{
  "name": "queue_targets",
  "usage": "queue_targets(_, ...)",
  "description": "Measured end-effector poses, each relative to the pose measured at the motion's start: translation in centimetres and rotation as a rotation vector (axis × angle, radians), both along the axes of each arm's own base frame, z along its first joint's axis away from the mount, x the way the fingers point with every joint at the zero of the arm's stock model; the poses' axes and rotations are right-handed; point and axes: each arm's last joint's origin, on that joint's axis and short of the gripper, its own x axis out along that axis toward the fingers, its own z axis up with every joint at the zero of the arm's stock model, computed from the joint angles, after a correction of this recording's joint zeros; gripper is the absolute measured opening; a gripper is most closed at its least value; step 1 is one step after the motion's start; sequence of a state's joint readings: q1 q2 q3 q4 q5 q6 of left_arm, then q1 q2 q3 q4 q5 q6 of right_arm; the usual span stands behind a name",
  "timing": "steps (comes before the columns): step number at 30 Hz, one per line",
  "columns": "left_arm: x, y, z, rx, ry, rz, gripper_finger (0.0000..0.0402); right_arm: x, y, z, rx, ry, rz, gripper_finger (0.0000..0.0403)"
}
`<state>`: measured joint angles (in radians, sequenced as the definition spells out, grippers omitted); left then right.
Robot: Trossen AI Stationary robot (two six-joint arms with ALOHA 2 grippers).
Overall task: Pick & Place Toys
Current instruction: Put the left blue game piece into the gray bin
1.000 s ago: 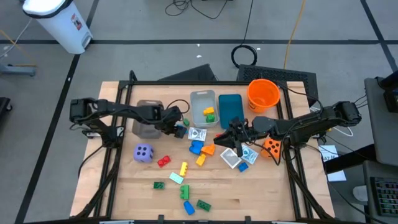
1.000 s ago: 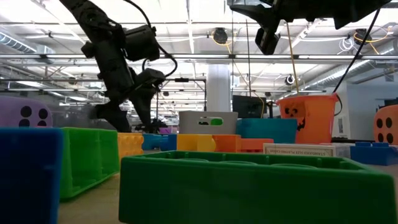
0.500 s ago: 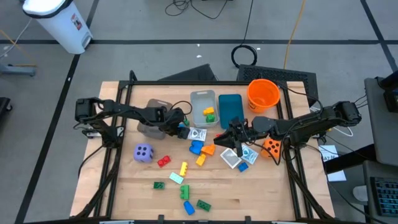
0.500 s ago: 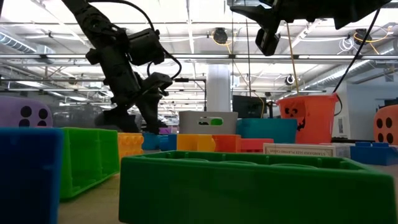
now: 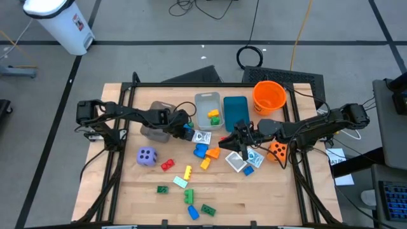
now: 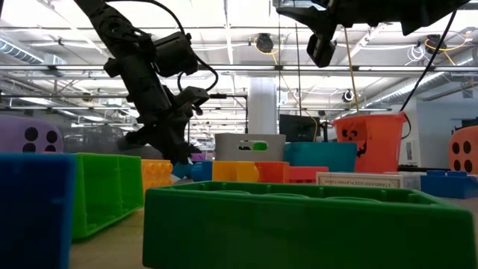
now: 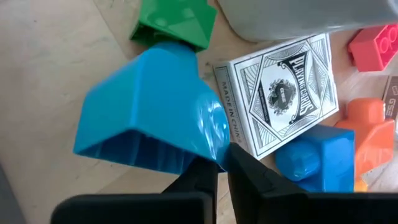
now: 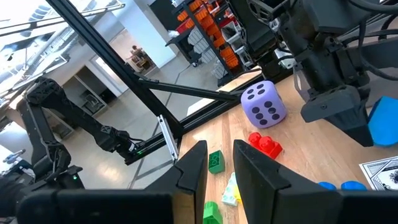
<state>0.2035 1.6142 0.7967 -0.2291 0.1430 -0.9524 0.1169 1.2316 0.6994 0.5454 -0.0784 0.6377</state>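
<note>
Left claw point(image 7: 222, 163) clenched on blue brick point(image 7: 149, 118); grip plain in left wrist view, brick partly visible from overhead.

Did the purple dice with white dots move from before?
No. The purple dice sits at the same spot beside the red brick on the table in the high view.

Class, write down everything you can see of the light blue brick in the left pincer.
The light blue brick is glossy plastic, hollow underneath, its open underside facing the wrist camera. The left pincer, shut, pinches one thin wall at its edge. A green brick lies against its far end, and a white card packet lies beside it on the wooden table.
</note>
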Motion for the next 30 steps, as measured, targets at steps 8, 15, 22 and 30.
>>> queue_targets(8,-0.4,-0.2,0.8,-0.03,-0.014,-0.022,0.0033,0.0,0.0,-0.1,-0.015,0.006,0.001,0.0073)
queue_targets(15,-1.9,1.0,2.0,0.034,0.037,0.013,0.0014,0.0,0.0,-0.1,-0.026,0.004,0.001,0.0073)
queue_targets(22,-3.9,2.5,1.6,0.052,0.192,0.036,0.0026,0.0,0.0,-0.1,-0.026,0.007,0.001,0.0073)
queue_targets(30,-3.3,3.7,2.9,0.103,0.148,0.0,0.0014,0.0,0.0,-0.1,-0.022,0.007,0.0,0.0073)
